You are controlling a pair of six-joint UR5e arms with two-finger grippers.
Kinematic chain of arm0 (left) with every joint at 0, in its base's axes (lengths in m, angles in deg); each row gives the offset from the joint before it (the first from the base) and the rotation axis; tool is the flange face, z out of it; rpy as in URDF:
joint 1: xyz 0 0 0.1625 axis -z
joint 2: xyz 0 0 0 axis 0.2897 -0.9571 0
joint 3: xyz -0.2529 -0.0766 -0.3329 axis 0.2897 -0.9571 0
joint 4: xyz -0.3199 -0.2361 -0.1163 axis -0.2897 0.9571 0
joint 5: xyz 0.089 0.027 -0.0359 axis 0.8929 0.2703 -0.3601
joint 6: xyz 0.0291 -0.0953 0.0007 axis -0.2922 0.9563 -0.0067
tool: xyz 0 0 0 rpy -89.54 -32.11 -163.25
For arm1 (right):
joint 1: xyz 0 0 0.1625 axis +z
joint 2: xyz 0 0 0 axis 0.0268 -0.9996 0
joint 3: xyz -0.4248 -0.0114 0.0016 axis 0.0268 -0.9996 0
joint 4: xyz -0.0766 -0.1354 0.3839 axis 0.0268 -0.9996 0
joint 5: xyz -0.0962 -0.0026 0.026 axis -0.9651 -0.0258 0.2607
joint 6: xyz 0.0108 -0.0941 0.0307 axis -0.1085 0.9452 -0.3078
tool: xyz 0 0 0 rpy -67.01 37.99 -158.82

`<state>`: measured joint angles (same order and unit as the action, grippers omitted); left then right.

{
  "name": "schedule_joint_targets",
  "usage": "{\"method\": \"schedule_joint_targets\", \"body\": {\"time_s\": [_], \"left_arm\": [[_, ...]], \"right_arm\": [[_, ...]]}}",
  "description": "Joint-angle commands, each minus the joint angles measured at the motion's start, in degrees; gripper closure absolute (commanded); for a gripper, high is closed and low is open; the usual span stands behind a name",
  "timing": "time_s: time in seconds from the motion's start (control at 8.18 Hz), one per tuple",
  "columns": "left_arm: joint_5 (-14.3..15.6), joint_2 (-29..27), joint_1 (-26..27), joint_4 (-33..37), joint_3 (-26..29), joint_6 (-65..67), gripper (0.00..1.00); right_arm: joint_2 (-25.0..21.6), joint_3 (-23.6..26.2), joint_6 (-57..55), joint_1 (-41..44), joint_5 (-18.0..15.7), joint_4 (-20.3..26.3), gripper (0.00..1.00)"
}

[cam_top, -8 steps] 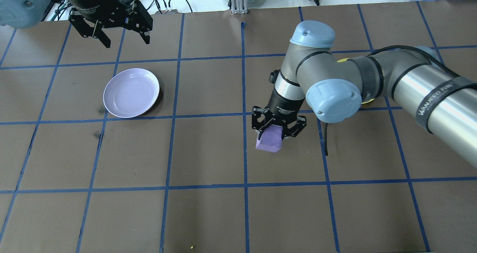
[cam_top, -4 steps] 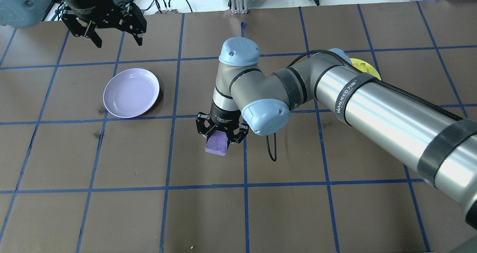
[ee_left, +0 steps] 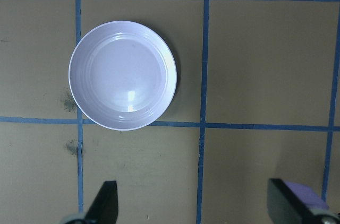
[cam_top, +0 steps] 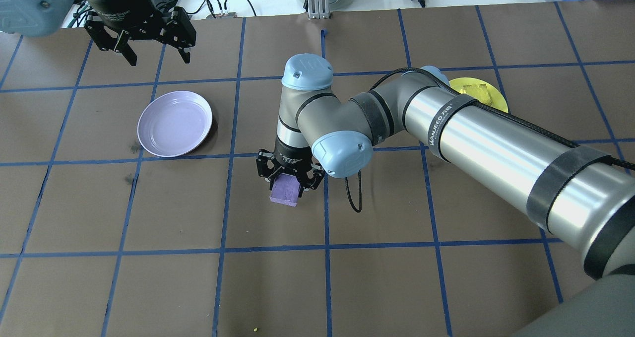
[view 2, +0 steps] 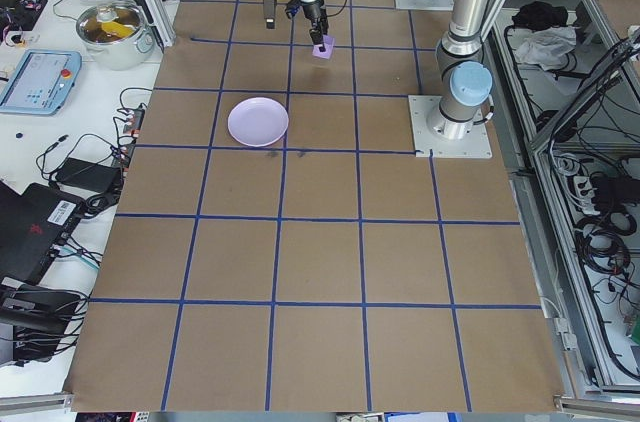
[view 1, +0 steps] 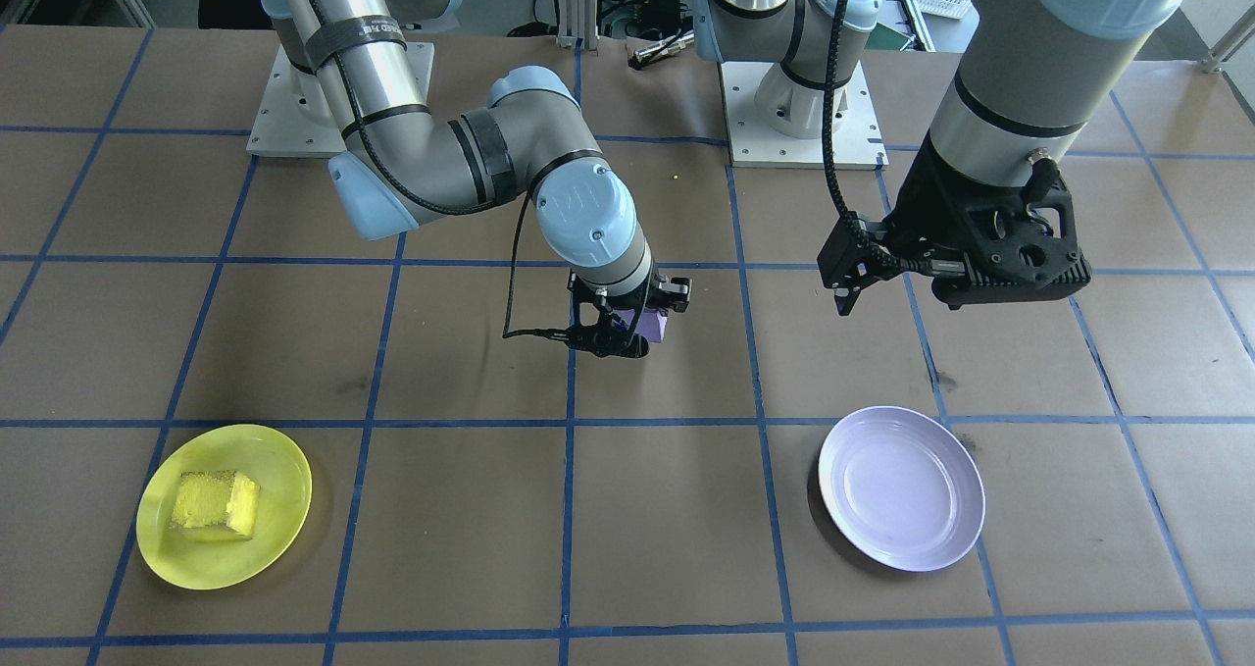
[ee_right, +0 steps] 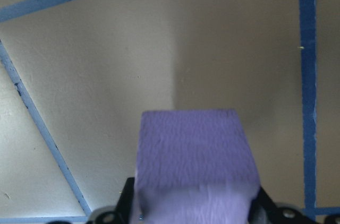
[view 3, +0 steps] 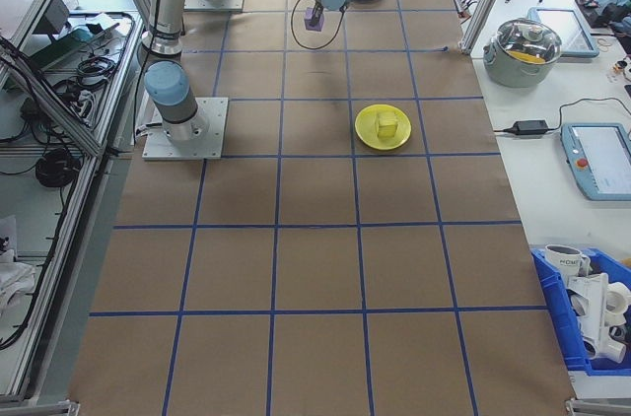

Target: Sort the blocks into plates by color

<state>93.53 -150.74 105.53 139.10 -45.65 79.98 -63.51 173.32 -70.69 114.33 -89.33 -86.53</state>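
I have the purple block [cam_top: 285, 191] clamped in my right end effector [cam_top: 289, 177], carried clear above the brown bench [cam_top: 149, 287] near the middle of the grid. The wrist view shows the block's rough face filling the space between the two fingers, with bare paper and blue tape lines below it and nothing underneath.

The relation that matters now: the lavender plate [cam_top: 174, 123] lies to the left of the held block and a little farther across the bench, about one grid square away, with open bench between them. My judgement is that the block is about to be released here, onto the bare bench, not over the plate. The block is roughly cubic, so I see no long axis to align.

My left end effector [cam_top: 141, 43] hangs farther out, beyond the lavender plate's far edge, its fingers spread wide and gripping nothing; its wrist camera looks straight down on the plate, which has nothing in it. It is the nearer arm to the plate, but the right one has the load.

Farthest to the right, the yellow block [view 1: 215, 502] already sits inside the yellow plate [view 1: 284, 475], so I judge that half of the sort done.
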Motion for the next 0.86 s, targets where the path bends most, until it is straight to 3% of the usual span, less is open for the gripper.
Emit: {"method": "schedule_joint_targets", "body": {"time_s": [0.0, 0.24, 0.37, 0.61, 0.73], "left_arm": [[0.3, 0.7, -0.1, 0.3, 0.0, 0.0, 0.00], [0.0, 0.9, 0.1, 0.3, -0.1, 0.1, 0.00], [-0.3, 0.5, 0.0, 0.5, -0.2, 0.1, 0.00], [-1.4, -1.1, 1.9, 0.9, -1.9, 0.0, 0.00], [-5.0, -0.7, 4.3, 0.2, -5.3, 0.0, 0.00]], "right_arm": [[-0.3, -0.2, 0.2, -0.5, -0.3, 0.2, 0.00], [-1.1, -0.4, 2.1, -2.2, -1.7, 0.3, 0.00], [-2.7, -0.7, 4.2, -4.4, -5.1, 0.8, 0.00], [-9.4, -0.8, 9.8, -12.7, -5.8, 8.4, 0.00], [-13.5, -0.8, 14.4, -17.2, -7.6, 13.4, 0.00]]}}
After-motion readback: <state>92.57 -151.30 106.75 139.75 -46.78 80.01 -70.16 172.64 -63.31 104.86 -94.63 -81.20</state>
